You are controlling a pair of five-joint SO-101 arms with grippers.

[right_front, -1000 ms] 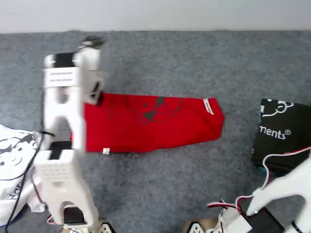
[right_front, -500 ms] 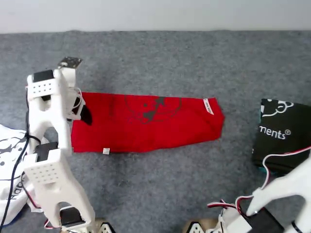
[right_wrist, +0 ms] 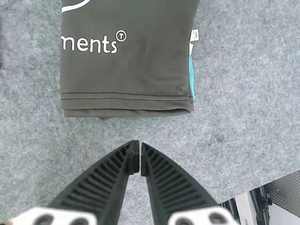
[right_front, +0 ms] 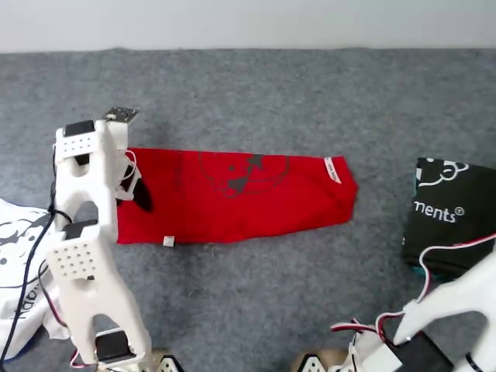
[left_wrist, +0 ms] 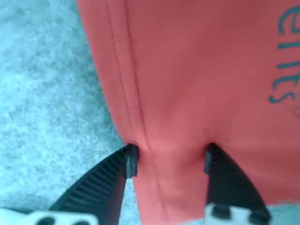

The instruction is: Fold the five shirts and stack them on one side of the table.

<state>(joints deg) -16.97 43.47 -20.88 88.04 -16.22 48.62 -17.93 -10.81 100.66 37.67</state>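
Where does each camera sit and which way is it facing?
High view: fixed above the table, looking down; shows left arm, right arm, red shirt, black shirt.
Left wrist view: on the left arm, looking down past the open left gripper straddling the red shirt's edge.
Right wrist view: on the right arm, looking down past the shut right gripper at the black shirt.
Shared: high and left wrist, the red shirt; high and right wrist, the black shirt.

A red shirt [right_front: 240, 195] lies flat across the centre of the frame, folded into a long band with its dark print up. A folded black shirt [right_front: 453, 221] with white print sits at the right edge, perhaps on a teal shirt [right_wrist: 191, 79]. A white printed shirt [right_front: 19, 256] lies rumpled at lower left.
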